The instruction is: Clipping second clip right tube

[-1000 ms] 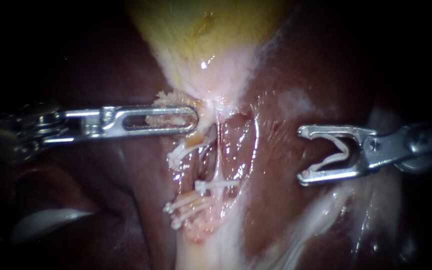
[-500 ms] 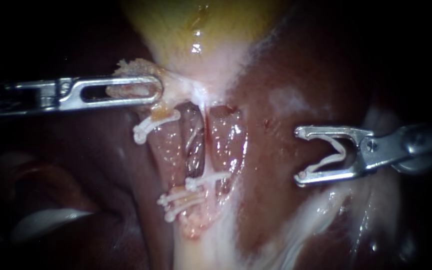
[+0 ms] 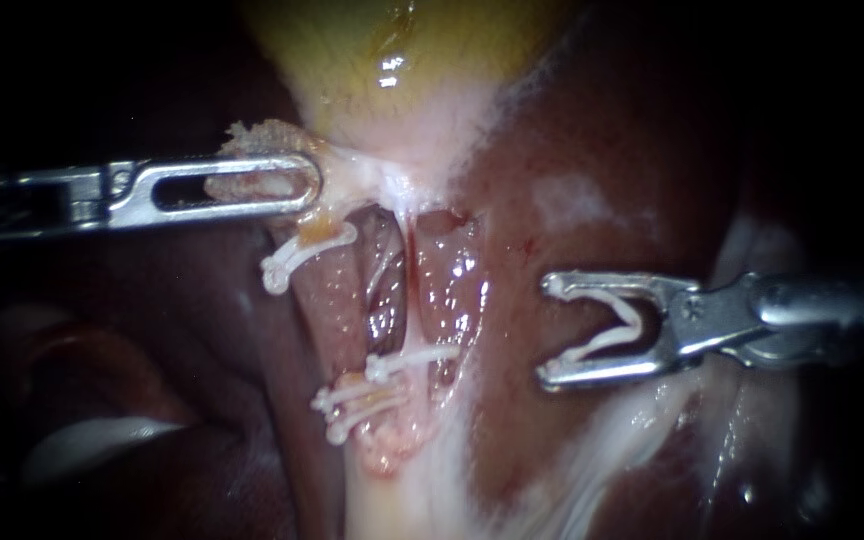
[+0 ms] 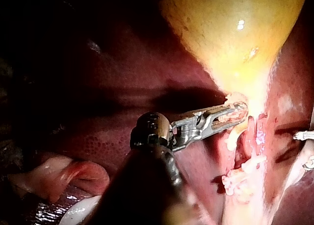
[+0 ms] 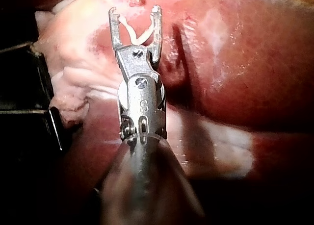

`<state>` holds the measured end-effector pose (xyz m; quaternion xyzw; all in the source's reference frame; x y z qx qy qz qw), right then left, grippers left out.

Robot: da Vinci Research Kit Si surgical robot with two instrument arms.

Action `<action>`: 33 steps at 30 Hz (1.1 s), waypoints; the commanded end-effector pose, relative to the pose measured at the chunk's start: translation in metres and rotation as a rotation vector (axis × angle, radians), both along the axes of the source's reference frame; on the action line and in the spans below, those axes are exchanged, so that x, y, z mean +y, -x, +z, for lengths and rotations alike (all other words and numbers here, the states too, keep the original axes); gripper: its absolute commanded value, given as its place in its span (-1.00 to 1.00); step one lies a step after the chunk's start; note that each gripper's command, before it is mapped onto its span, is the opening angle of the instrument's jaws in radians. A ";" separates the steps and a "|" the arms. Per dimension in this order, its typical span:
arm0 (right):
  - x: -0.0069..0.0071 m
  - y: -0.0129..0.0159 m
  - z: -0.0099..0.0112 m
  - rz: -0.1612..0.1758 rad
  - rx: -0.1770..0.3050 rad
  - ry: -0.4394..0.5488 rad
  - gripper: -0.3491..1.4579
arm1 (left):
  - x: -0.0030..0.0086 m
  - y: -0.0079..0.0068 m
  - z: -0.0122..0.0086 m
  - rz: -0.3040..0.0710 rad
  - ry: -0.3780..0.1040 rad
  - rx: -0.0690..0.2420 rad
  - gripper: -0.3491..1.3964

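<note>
Slotted steel left instrument: claw closed on pale frayed tissue under yellow gallbladder. Steel right instrument: claw spread wide, gripping V-shaped white clip.

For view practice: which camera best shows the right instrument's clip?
Endoscope view: the clip shows as a whole V, side-on, in the right instrument. Right wrist shows it too; left wrist, only jaw tips.

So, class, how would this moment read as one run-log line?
left instrument: jaws shut on tissue below gallbladder | right instrument: jaws hold open clip, apart from tubes | tubes: white clips on
</note>
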<state>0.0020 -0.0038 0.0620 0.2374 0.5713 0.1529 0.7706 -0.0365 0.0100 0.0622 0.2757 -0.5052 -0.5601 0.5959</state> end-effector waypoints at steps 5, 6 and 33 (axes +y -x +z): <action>-0.0002 -0.0028 0.0019 0.020 -0.010 -0.077 -0.07 | -0.0002 0.0004 0.0000 -0.005 0.002 0.005 -1.00; -0.0002 -0.0034 0.0024 0.027 -0.014 -0.092 -0.07 | -0.0003 0.0004 0.0000 -0.006 0.002 0.005 -1.00; -0.0020 -0.0119 0.0074 0.013 0.039 -0.273 -0.07 | -0.0008 0.0010 -0.0002 0.004 0.003 -0.004 -1.00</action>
